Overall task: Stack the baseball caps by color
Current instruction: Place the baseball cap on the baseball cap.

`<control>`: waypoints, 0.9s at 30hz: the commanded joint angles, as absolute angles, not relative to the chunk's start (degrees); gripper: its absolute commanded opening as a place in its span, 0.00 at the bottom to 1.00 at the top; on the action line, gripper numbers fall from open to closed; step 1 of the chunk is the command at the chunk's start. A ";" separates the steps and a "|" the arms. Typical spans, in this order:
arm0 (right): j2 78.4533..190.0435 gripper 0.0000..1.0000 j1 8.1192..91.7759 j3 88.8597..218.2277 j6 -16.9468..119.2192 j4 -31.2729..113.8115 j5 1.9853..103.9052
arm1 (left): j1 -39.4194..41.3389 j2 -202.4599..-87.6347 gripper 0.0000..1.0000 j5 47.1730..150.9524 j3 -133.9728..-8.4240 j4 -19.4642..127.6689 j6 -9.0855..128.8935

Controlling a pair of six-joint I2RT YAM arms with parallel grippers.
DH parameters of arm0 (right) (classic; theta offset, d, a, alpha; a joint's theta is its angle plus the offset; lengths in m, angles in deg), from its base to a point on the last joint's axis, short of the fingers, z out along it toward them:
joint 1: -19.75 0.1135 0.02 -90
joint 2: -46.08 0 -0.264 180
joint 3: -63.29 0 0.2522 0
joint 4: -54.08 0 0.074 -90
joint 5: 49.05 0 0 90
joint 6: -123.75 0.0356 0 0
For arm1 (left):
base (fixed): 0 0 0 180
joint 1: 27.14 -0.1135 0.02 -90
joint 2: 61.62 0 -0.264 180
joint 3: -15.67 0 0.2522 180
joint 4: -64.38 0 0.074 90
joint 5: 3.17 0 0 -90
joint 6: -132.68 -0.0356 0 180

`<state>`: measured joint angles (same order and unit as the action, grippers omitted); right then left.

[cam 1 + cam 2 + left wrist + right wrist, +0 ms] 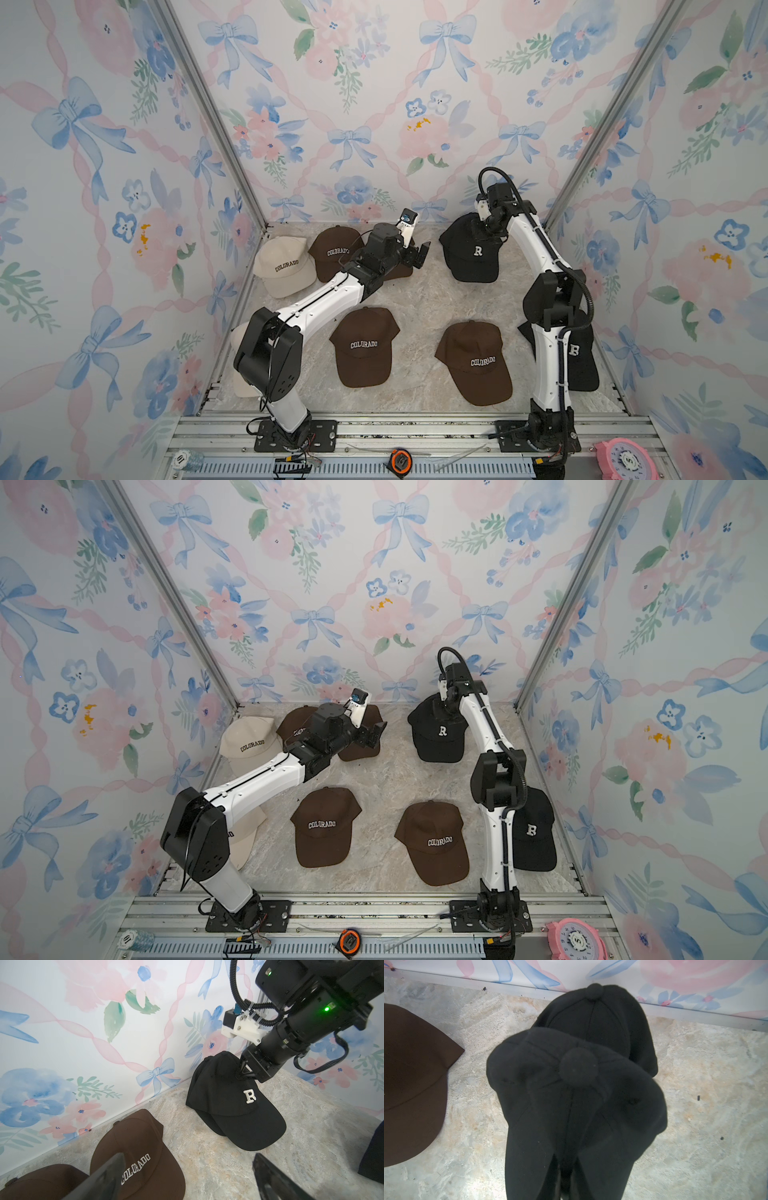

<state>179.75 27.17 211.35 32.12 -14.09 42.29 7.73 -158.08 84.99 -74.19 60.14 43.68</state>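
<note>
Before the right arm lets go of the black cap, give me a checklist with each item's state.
1. Right pincer shut on the top black cap: ok.
2. A second black cap lies under it: ok.
3. Both brims point the same way: ok.
4. Crowns nested squarely: not ok, the top one sits offset.
5. Left pincer open, holding nothing: ok.
6. Third black cap joined to the pile: not ok, it lies apart beside the right arm.

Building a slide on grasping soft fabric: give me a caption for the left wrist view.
Right gripper pinches the crown of the upper black cap of a pair, brown caps in front.
</note>
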 commanded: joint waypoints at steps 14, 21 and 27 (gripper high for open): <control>184.77 0.16 25.26 212.35 31.81 -13.27 44.06 | 8.29 -158.22 0.98 83.65 -75.96 58.66 44.91; 185.46 0.20 25.15 212.75 31.77 -13.21 42.69 | 8.54 -157.62 0.98 82.45 -75.75 58.27 44.98; 186.22 0.27 24.97 213.37 32.39 -12.70 42.00 | 8.68 -156.88 0.98 82.01 -75.55 57.61 44.63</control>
<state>184.41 25.55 211.37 32.01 -12.78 43.06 8.37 -158.08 82.93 -74.74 59.02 44.38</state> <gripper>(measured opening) 0.255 0.979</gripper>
